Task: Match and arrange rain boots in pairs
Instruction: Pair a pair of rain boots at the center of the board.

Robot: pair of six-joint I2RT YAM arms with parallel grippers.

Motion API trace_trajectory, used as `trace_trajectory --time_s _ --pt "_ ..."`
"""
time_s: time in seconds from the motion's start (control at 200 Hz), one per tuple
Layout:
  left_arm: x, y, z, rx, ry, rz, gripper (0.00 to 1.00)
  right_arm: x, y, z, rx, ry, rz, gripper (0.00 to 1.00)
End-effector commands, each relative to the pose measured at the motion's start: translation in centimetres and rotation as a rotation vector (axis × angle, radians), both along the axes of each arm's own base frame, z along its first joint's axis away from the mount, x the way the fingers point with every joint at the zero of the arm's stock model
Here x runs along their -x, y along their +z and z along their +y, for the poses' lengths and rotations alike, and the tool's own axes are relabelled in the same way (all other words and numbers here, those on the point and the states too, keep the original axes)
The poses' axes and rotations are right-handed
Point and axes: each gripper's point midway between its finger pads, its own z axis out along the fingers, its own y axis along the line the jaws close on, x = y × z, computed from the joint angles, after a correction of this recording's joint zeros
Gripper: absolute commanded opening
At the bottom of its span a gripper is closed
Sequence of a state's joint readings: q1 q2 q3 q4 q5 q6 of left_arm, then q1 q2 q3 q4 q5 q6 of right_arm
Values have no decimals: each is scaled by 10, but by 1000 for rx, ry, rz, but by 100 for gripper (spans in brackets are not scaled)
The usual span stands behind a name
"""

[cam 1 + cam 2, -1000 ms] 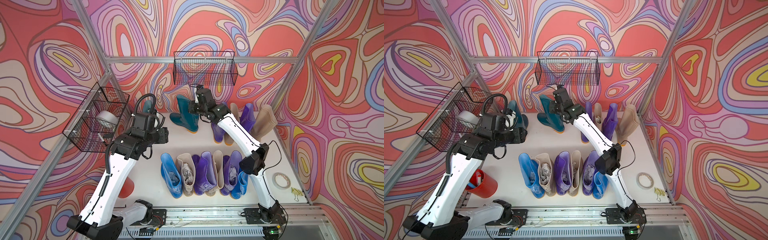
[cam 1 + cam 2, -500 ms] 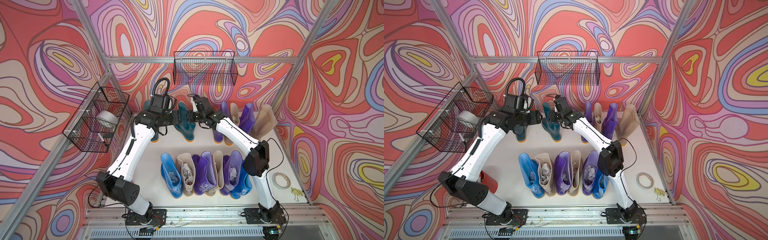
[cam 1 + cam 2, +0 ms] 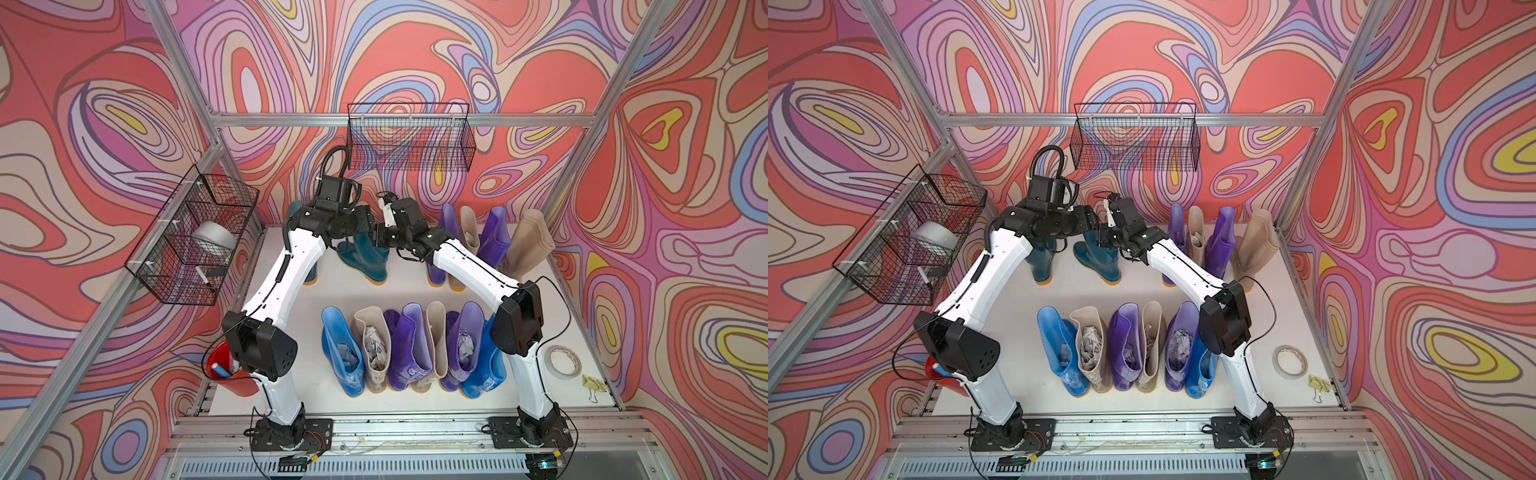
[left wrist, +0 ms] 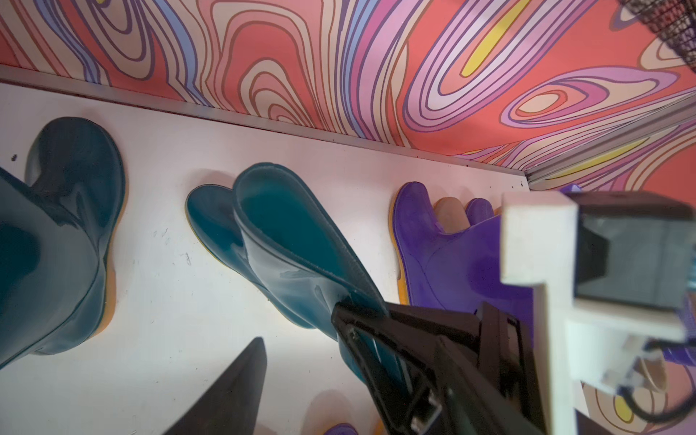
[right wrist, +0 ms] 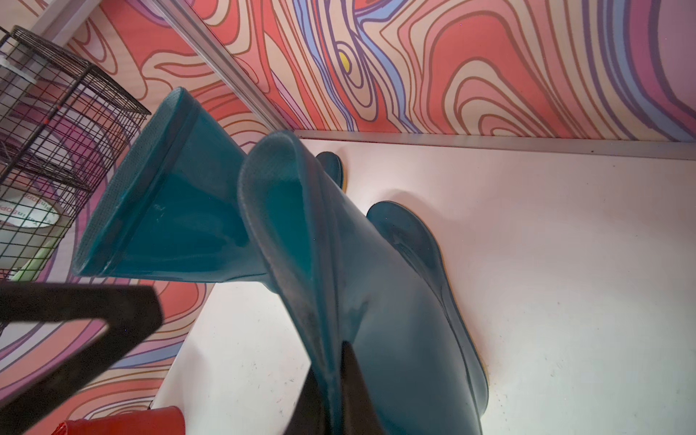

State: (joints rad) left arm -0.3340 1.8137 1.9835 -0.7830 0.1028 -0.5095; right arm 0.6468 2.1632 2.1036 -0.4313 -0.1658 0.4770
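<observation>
Since a second ago my left arm has swung in from the side to the back row. Its left fingers (image 4: 233, 395) now hover just beside my right fingers (image 5: 356, 388) — parted, as far as I can tell, and holding nothing. The right fingers are clamped tight on the shaft rim of a teal rain boot (image 3: 368, 259), which leans with its sole on the bench (image 3: 340, 299), near its teal mate (image 3: 1040, 257). The thin, soft rim could fold and slip free. Letting go mid-lean could tip it onto the purple boot (image 4: 433, 244) — and wrists this close could collide.
</observation>
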Motion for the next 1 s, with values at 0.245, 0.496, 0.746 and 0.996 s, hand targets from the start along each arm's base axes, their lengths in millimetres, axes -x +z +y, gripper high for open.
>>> trace_trajectory --time_s 0.245,0.496,0.746,0.996 --pt "-29 -18 -10 49 54 39 73 9 70 7 -165 59 -148 9" --pt "-41 -25 -16 58 56 50 72 18 72 12 -174 126 -161 9" --pt "-42 -33 -16 36 46 68 43 22 79 10 -173 133 -185 12" --pt "-48 -41 -17 34 42 86 1 25 92 4 -168 127 -204 17"
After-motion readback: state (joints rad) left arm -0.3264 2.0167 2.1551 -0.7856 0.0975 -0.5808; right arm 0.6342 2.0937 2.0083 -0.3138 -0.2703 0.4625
